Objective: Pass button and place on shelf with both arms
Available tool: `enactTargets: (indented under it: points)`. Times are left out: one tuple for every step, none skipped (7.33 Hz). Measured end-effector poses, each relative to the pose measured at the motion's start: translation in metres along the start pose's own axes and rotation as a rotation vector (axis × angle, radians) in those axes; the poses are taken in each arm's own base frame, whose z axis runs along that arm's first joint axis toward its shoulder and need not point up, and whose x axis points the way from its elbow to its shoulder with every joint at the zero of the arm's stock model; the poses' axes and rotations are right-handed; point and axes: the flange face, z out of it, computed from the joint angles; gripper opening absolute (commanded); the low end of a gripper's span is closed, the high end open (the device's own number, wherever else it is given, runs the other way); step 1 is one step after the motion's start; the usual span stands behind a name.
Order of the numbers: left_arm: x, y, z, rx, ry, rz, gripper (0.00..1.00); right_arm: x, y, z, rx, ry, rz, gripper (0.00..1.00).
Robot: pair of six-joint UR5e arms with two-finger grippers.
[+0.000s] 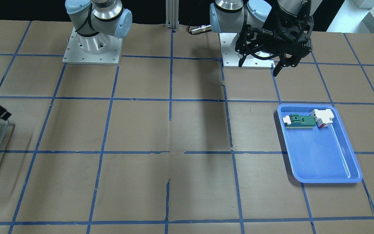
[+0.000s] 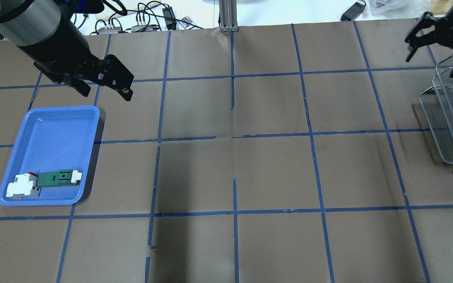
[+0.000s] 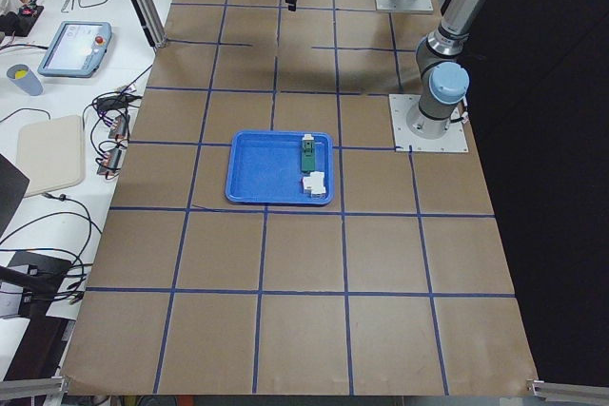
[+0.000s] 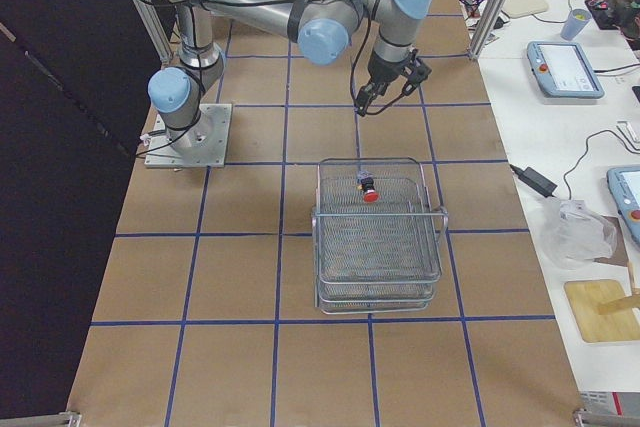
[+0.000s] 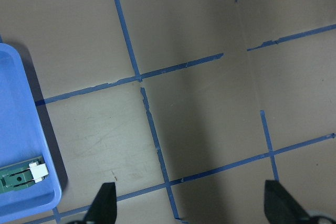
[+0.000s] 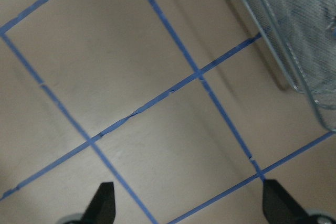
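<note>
Button (image 4: 369, 191) on shelf (image 4: 380, 247) top tier; left gripper (image 5: 191, 208) and right gripper (image 6: 186, 205) both spread, empty. Looks done.

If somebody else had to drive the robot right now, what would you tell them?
Left gripper: open, empty, over the table beside the blue tray.
Right gripper: open, empty, raised by the far end of the shelf.
Button: lying on the shelf's top tier, nothing touching it.
Done: the pass and the placing, it seems.
Left: probably only parking both arms.
</note>
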Motion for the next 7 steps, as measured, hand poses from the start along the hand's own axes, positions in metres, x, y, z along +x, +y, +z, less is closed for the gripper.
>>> enactTargets:
  points:
    - [-0.002, 0.0, 0.0, -0.001, 0.0, -0.004, 1.0, -0.049, 0.046, -0.005, 0.008, 0.006, -0.107, 1.0]
    - [-0.002, 0.0, 0.0, -0.002, 0.0, -0.005, 1.0, -0.086, 0.093, -0.005, 0.012, 0.013, -0.205, 1.0]
    - [-0.002, 0.0, 0.0, -0.003, 0.001, -0.006, 1.0, -0.104, 0.129, -0.004, 0.02, 0.013, -0.272, 1.0]
    - [-0.003, 0.001, 0.0, -0.004, 0.001, -0.006, 1.0, -0.108, 0.149, -0.003, 0.022, 0.011, -0.314, 1.0]
    - [-0.003, 0.001, 0.0, -0.005, 0.001, -0.005, 1.0, -0.107, 0.163, -0.007, 0.028, 0.008, -0.337, 1.0]
    - [-0.003, 0.001, 0.0, -0.005, 0.001, -0.006, 1.0, -0.104, 0.176, -0.01, 0.033, 0.006, -0.363, 1.0]
    - [-0.003, 0.001, 0.0, -0.004, 0.001, -0.006, 1.0, -0.101, 0.185, -0.009, 0.03, 0.007, -0.391, 1.0]
